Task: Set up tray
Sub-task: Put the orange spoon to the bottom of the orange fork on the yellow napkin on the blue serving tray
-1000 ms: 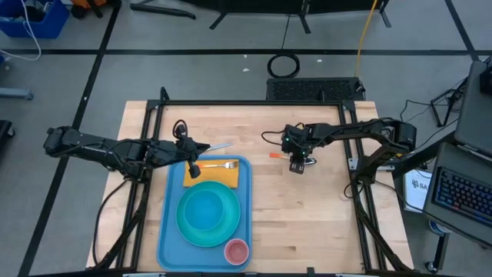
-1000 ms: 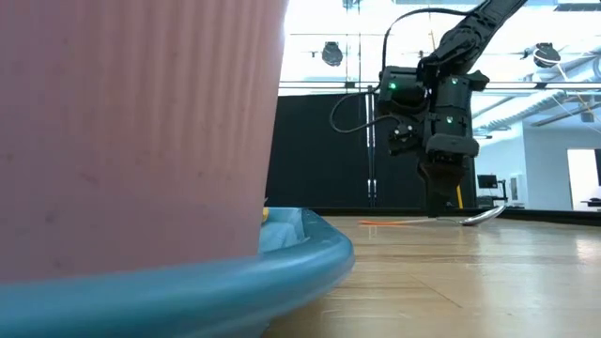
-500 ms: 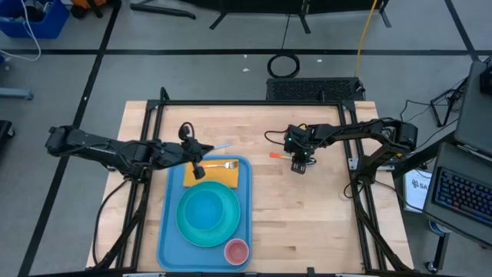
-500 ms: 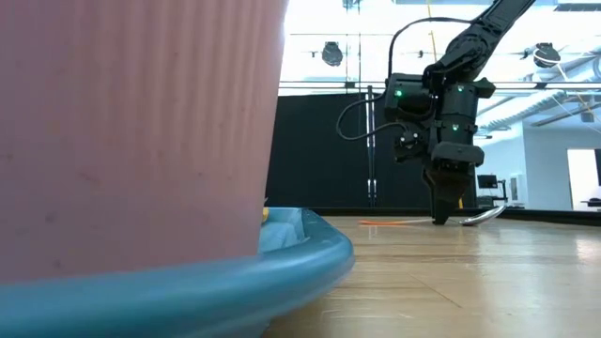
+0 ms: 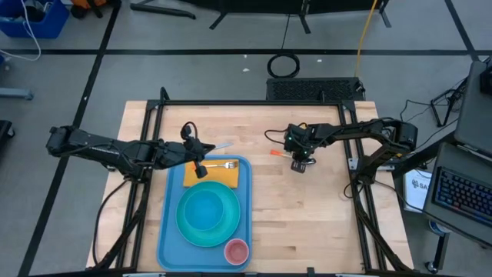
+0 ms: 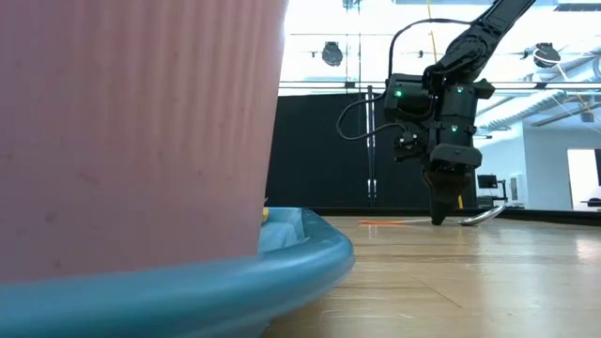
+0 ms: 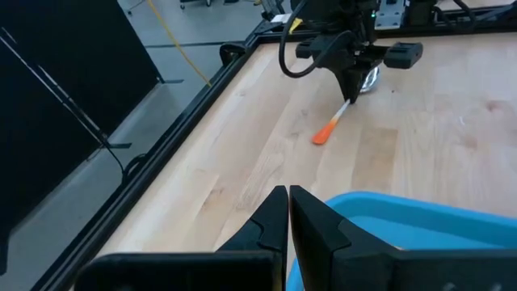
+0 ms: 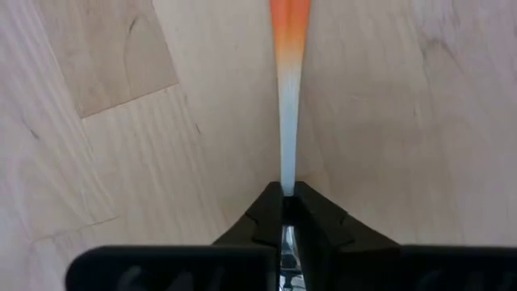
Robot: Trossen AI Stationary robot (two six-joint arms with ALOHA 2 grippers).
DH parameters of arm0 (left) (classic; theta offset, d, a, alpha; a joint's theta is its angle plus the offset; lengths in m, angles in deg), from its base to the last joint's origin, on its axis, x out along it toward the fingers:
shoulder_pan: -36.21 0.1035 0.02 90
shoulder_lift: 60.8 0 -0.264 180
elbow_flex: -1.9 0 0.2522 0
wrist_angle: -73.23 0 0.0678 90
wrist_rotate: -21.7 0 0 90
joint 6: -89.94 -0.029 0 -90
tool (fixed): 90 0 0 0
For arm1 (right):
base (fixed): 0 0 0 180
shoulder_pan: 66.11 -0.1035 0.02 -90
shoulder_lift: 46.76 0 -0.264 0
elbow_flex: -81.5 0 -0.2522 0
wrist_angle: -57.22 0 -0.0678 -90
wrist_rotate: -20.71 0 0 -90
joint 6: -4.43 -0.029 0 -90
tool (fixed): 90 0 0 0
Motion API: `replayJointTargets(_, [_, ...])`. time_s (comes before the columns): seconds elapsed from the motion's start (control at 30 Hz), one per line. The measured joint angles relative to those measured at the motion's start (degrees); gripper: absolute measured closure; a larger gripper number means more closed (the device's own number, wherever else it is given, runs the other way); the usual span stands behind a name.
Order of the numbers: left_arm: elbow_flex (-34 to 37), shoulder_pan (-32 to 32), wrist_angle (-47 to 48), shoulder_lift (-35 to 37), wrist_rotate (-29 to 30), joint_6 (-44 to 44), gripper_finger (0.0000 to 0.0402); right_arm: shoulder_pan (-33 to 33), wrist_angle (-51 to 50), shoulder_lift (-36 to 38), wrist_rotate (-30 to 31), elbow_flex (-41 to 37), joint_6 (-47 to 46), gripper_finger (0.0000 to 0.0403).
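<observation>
The light-blue tray (image 5: 165,238) lies near the table's front, left of centre. On it are a turquoise plate (image 5: 207,215), a pink cup (image 5: 236,251) and a yellow napkin (image 5: 207,176) with a fork (image 5: 224,164). My left gripper (image 5: 201,171) hovers shut and empty over the tray's far end. At the table's middle right, a spoon with an orange handle end (image 5: 274,155) lies flat, with my right gripper (image 5: 299,165) shut on it. My right gripper pinches the spoon's pale shaft (image 8: 284,179) between its two fingers, between the orange handle end (image 7: 323,133) and the metal bowl (image 7: 368,78). The fingers come steeply from above. The spoon lies flat on the table (image 6: 390,222).
A silver knife (image 5: 220,145) lies on the wood just beyond the tray's far rim. The pink cup (image 6: 131,122) fills the left of the low view. Bare wood lies right of the tray. A black frame (image 5: 254,102) edges the table.
My right gripper has sunk a little onto the table and shut on the spoon's shaft. The spoon has stayed flat where it lay.
</observation>
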Motion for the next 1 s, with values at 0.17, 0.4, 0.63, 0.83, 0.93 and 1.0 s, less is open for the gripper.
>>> replayJointTargets(0.17, [0.0, 0.0, 0.1, 0.0, 0.0, 0.0, 0.038, 0.0, 1.7, 0.0, -0.2, -0.1, 0.0, 0.0397])
replayJointTargets(0.4, [0.0, 0.0, 0.1, 0.0, 0.0, -0.3, 0.038, -0.1, 6.6, -0.2, -0.4, 0.0, 0.1, 0.0399])
replayJointTargets(0.63, [0.0, 0.0, 0.1, 0.0, 0.0, -1.0, 0.038, -0.4, 7.6, -0.2, -0.2, 2.4, 1.8, 0.0401])
replayJointTargets(0.83, [0.0, 0.0, 0.4, 1.1, 0.0, -1.8, 0.038, -2.3, 7.1, -0.1, -0.1, 7.8, 4.6, 0.0402])
replayJointTargets(0.93, [0.1, 0.0, 1.0, 2.7, 0.0, -1.9, 0.038, -3.5, 7.0, -0.1, -0.2, 10.9, 6.0, 0.0402])
replayJointTargets(1.0, [0.1, 0.0, 1.2, 4.0, 0.0, -1.9, 0.038, -4.2, 7.0, -0.1, -0.2, 13.1, 6.1, 0.0402])
